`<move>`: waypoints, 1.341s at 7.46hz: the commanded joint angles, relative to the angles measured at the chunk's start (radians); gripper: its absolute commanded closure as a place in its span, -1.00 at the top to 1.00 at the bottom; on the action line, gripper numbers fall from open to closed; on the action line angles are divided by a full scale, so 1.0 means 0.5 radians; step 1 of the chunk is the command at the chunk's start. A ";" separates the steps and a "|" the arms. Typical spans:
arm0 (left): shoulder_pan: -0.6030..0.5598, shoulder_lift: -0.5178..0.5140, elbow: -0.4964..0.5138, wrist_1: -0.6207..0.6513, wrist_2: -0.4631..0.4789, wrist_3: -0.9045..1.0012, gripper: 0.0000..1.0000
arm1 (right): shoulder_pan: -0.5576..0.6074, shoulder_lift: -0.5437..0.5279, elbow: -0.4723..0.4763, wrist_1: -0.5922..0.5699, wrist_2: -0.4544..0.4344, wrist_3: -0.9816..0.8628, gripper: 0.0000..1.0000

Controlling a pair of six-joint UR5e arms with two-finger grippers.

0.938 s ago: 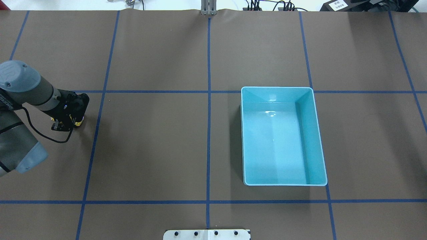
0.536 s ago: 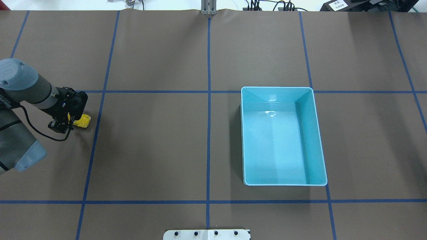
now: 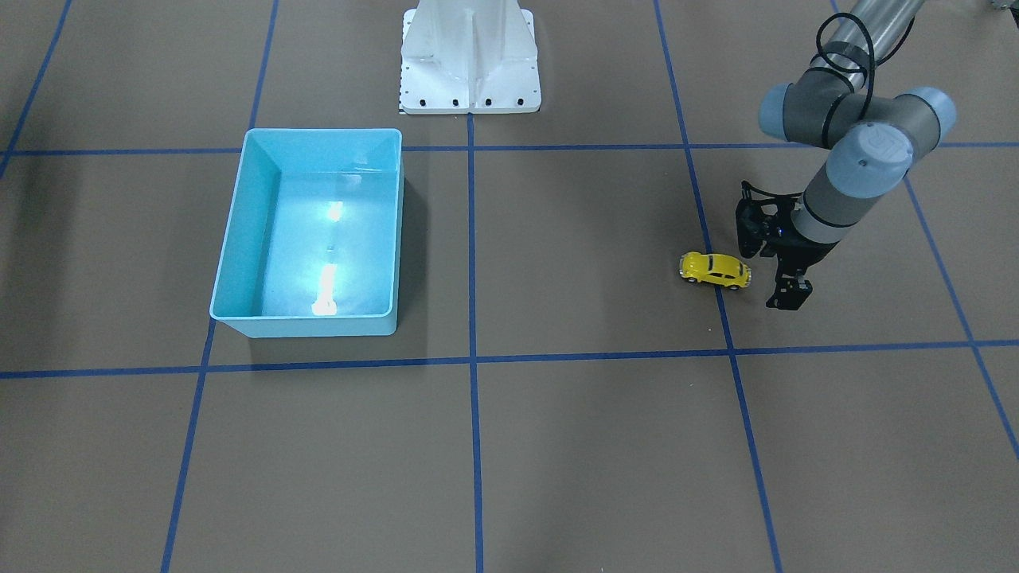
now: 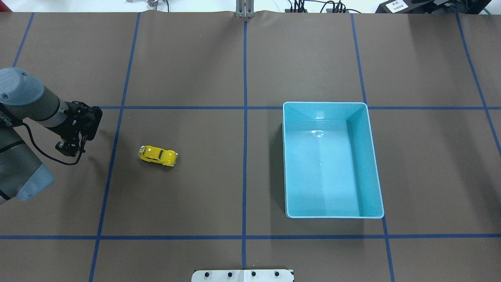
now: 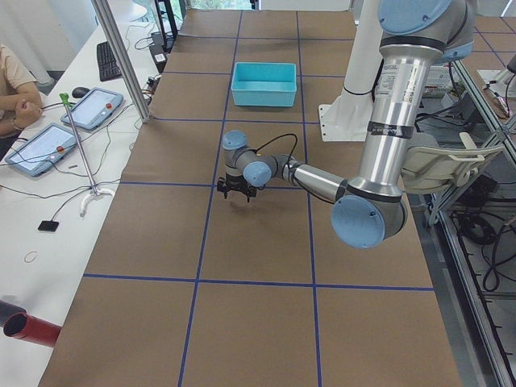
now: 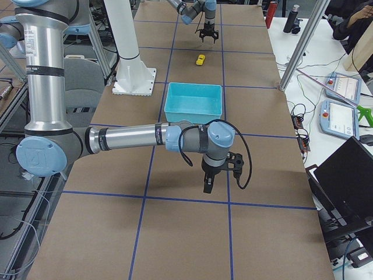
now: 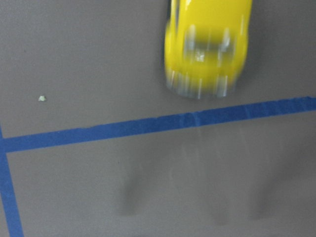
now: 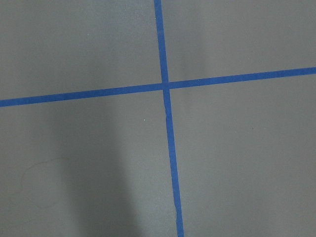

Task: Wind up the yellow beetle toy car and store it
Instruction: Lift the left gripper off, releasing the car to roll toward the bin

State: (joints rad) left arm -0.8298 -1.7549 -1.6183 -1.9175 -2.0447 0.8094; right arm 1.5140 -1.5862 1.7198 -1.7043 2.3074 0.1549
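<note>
Watching the yellow beetle toy car [image 4: 157, 155] rolling free across the tabletop [image 4: 195, 188] toward the light blue bin [image 4: 325, 103]. Half a second ago sitting tucked under the left pincer [image 4: 82, 137], now running clear of it, past the blue tape line [image 4: 113, 156], and blurring in the left wrist view. Keeping the left pincer hanging just above the tabletop, spread wide and gripping nothing. Reading this as the wind-up done and the release made, with storing not yet begun.

Finding the car on its wheels between the left arm and the bin, nearer the arm and well apart from the bin. Seeing only bare tabletop all round the car, so leaving easy room for coming down on it from above. Expecting the bin's wall to be blocking any roll inside, and so needing a pick-up and a lift over the rim. Holding the right pincer [image 6: 208, 185] high and nearer than the bin in the right side view; not being able to tell how far open.
</note>
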 commanded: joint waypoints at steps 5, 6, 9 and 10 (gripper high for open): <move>-0.349 0.000 -0.043 0.247 -0.113 -0.337 1.00 | 0.000 -0.003 -0.006 0.003 -0.001 0.000 1.00; -0.465 -0.006 -0.043 0.370 -0.259 -0.649 1.00 | 0.000 0.000 -0.019 0.006 -0.007 0.003 1.00; -0.736 0.000 -0.046 0.475 -0.408 -1.413 1.00 | 0.000 0.021 -0.046 0.006 0.012 0.003 1.00; -0.834 0.012 -0.028 0.482 -0.414 -1.416 1.00 | -0.018 0.082 -0.065 -0.009 0.012 0.006 1.00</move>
State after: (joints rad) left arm -1.1862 -1.7541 -1.6389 -1.6838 -2.2447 0.1406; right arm 1.5116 -1.5715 1.6954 -1.7024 2.3124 0.1568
